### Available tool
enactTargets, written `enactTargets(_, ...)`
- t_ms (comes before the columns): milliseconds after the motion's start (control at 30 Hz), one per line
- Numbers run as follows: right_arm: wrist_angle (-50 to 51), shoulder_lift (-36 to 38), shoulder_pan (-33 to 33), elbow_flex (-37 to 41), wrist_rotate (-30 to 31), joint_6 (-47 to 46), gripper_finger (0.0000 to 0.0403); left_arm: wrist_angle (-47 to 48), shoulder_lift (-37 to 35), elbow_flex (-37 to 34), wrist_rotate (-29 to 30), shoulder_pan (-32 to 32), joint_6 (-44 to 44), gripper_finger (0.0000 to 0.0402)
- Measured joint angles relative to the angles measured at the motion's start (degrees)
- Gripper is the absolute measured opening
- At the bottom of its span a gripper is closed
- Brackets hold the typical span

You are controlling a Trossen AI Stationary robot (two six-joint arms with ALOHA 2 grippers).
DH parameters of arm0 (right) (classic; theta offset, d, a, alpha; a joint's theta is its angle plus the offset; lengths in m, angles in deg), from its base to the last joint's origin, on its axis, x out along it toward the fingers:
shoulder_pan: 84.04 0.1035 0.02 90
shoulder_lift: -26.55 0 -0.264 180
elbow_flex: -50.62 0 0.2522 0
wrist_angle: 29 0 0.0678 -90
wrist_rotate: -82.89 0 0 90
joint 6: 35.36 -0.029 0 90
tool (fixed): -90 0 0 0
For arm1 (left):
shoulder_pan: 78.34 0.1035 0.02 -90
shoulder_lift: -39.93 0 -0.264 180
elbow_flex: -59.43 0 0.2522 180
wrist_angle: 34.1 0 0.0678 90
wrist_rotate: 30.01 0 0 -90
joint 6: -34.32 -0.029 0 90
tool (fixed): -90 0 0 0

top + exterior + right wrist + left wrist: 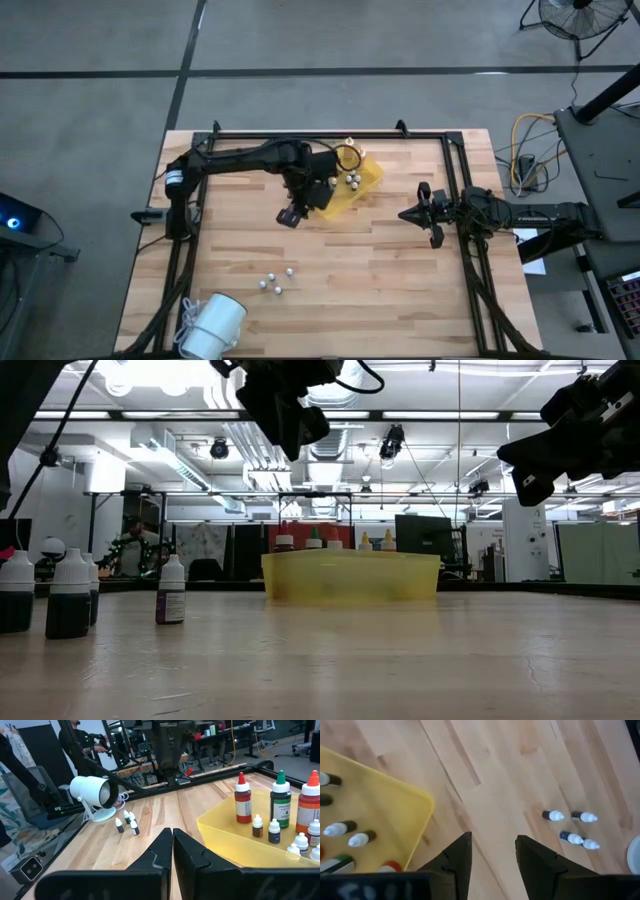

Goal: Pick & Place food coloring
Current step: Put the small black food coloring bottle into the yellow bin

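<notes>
The left gripper [290, 216] is hanging above the table [400, 300], just beside the near edge of the yellow tray [368, 180]. Its fingers [457, 860] are standing apart and nothing is sitting between them. In the left wrist view only bare wood is showing between them.

The right gripper [405, 214] is waiting over the right side of the table, well apart from the tray. Its two fingers [160, 851] are pressing together and are holding nothing.

The food coloring is sitting in two places. Five tall bottles are standing upright in the tray: two with red caps [243, 799], one with a green cap [280, 800] and two with yellow caps. Several small white-capped bottles [274, 830] are standing in the tray next to them. Four more small bottles [275, 281] are standing in a loose group on the bare wood, near the front of the table and well apart from the tray. In the left wrist view they are showing as two pairs [570, 827].

A white lamp [212, 326] is standing at the front left corner of the table, near the four small bottles.
</notes>
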Motion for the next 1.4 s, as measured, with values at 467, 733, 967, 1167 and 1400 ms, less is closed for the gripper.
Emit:
enactTargets(467,0.0,0.0,0.02,0.0,0.0,0.0,0.0009,0.08,-1.06,-1.82,1.68,-7.74,-4.25,0.0124)
enactTargets(733,0.0,0.0,0.02,0.0,-0.02,0.0,0.0009,-0.26,-1.53,-1.84,2.04,-13.65,-5.55,0.0124)
enactTargets(967,0.0,0.0,0.02,0.0,-0.02,0.0,0.0009,-0.65,-1.51,-1.89,6.28,-17.09,-5.67,0.0124)
enactTargets(1167,0.0,0.0,0.02,0.0,-0.01,0.0,0.0009,-3.01,-3.63,-7.26,7.29,-20.21,-5.6,0.0124)
enactTargets(1400,0.0,0.0,0.02,0.0,0.0,0.0,0.0009,-12.91,-11.2,-19.4,7.76,-25.78,-5.15,0.0124)
